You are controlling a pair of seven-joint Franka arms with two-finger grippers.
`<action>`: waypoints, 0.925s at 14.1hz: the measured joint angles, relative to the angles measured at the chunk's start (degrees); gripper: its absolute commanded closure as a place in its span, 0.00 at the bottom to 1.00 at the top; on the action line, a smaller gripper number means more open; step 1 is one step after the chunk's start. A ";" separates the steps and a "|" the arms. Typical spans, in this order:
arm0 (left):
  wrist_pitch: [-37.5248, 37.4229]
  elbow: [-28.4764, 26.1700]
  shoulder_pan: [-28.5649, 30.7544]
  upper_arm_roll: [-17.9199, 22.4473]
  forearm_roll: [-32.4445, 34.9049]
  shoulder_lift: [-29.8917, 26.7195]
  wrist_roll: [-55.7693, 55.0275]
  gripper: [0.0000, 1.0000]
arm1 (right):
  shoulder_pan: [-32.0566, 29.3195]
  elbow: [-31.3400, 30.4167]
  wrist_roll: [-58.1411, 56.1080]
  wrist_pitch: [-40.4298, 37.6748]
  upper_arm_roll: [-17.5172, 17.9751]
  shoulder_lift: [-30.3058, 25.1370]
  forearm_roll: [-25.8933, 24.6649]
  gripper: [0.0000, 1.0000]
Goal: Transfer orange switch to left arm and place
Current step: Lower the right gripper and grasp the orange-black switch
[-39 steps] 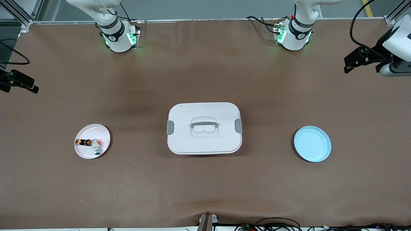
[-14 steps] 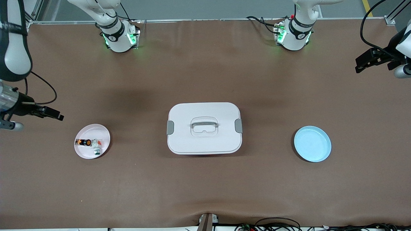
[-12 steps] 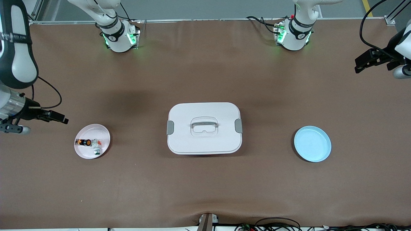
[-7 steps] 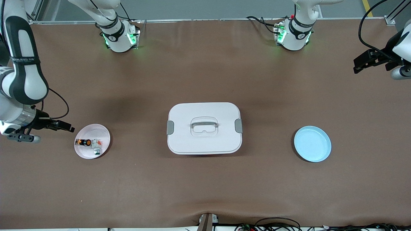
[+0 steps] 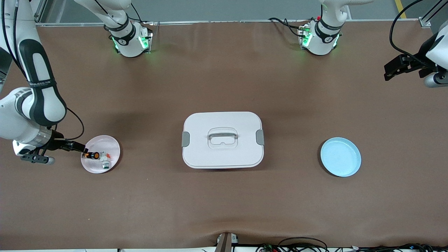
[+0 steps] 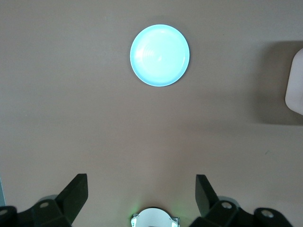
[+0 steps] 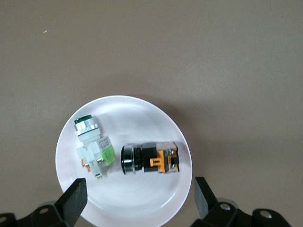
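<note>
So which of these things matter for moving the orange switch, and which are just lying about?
Part of the job: orange switch, pink plate under it, box, blue plate, right gripper, left gripper.

Lying about: green-and-white part, cables at table edge.

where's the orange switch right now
The orange switch lies on the pink plate toward the right arm's end of the table, beside the white-and-green part. The right gripper hangs open over it.
</note>
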 measured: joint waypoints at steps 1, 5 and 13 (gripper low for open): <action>0.08 -0.19 0.00 0.00 0.00 0.01 0.00 0.00 | 0.07 0.04 -0.69 1.19 0.05 0.70 0.01 0.00; 0.22 -0.37 0.00 -0.02 0.00 0.02 0.00 0.00 | 0.12 0.09 -2.17 4.21 0.34 2.95 0.90 0.00; 0.30 -0.36 -0.03 -0.06 0.00 0.01 0.00 0.00 | 0.14 0.20 -3.46 6.56 0.84 5.55 3.14 0.00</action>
